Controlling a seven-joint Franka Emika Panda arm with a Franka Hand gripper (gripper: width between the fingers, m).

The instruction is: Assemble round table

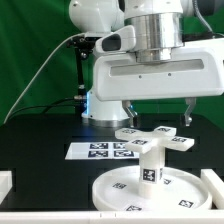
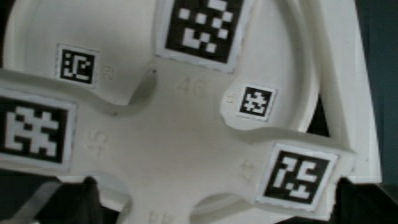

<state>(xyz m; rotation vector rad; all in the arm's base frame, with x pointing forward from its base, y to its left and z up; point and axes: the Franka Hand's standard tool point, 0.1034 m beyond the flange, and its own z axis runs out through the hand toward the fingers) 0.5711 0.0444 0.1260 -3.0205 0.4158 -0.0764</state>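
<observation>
Here's your scene: the large rimmed round white plastic disc point(image 1: 140, 190) lies flat near the front edge of the black desk point(image 1: 40, 140), and the short thick white cylinder leg point(image 1: 151, 166) stands upright at its centre. On top of the leg sits the white cross-shaped plastic foot piece point(image 1: 155, 138), arms spread level, tags facing up. Behind it, flat toward the middle of the desk, lies the marker board point(image 1: 100, 150).

Your pincer point(image 1: 158, 117) hangs just above the foot piece, fingers point(image 1: 128, 112) spread either side of it, and nothing is held between them. The wrist view confirms it: the foot piece point(image 2: 178, 130) fills the frame, close underneath, with dark fingertips at the picture's edge.

Handling, as I judge it: these parts look stiff, light, smooth plastic, so expect a slippery grip. Take the foot piece across one narrow arm or close to the hub, squarely, so it won't twist. The stack looks tall on a narrow leg; a sideways nudge could tip it.
</observation>
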